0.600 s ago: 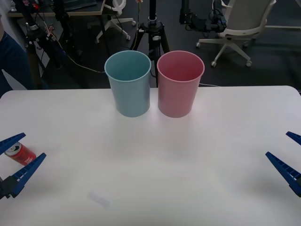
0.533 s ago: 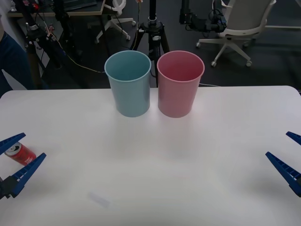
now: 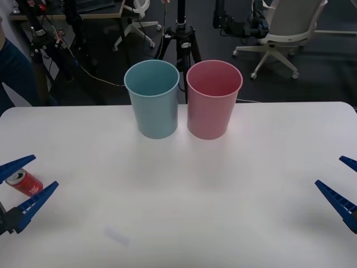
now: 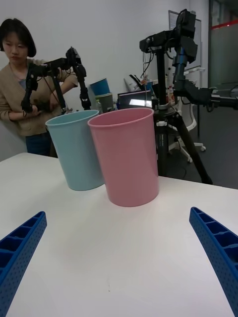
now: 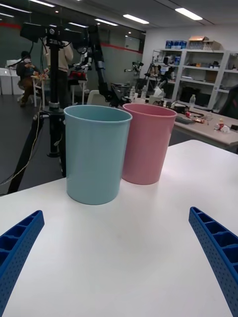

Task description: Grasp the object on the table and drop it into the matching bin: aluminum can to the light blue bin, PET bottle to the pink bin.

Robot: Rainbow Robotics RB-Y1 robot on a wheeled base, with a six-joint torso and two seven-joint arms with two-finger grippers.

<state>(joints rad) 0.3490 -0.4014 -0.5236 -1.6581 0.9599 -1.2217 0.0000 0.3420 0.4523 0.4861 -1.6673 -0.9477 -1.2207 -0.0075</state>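
Left tool (image 3: pixel 21 183) high over the tabletop (image 3: pixel 184 190) at its near left edge, spread wide, one blue ribbed finger on each side of the aluminum can (image 3: pixel 24 182) only as seen from the front. Not clenched: the nearer finger overlapping the can's edge in view, the farther finger overlapping the silver top, both high above the can without contact. Can lying tilted on the white surface, red body with white markings, silver top toward the far left, well apart from both bins.

Same left tool (image 5: pixel 119 257) seen from its wrist camera: two blue fingers at the lower corners, wide apart, white tabletop between them, the can hidden from that view.

Right tool (image 3: pixel 345 192) at the near right edge of the tabletop, likewise released, two blue fingers splayed and holding nothing. From its own wrist camera, right tool (image 4: pixel 119 257) with fingers far apart at the lower corners, bare white surface between.

Farther out, at the far middle of the tabletop: light blue bin (image 3: pixel 152 99) and pink bin (image 3: pixel 213 99), both upright, rims up, standing side by side and almost touching, light blue toward the robot's left, pink toward its right. Both also seen from the left wrist, light blue bin (image 5: pixel 95 153) nearer and pink bin (image 5: pixel 147 142) partly behind it; from the right wrist, pink bin (image 4: pixel 126 156) nearer, light blue bin (image 4: pixel 77 149) behind.

Beyond the tabletop: dark floor, a black tripod (image 3: pixel 179 39) behind the bins, a pale office chair (image 3: pixel 281 33) at far right.
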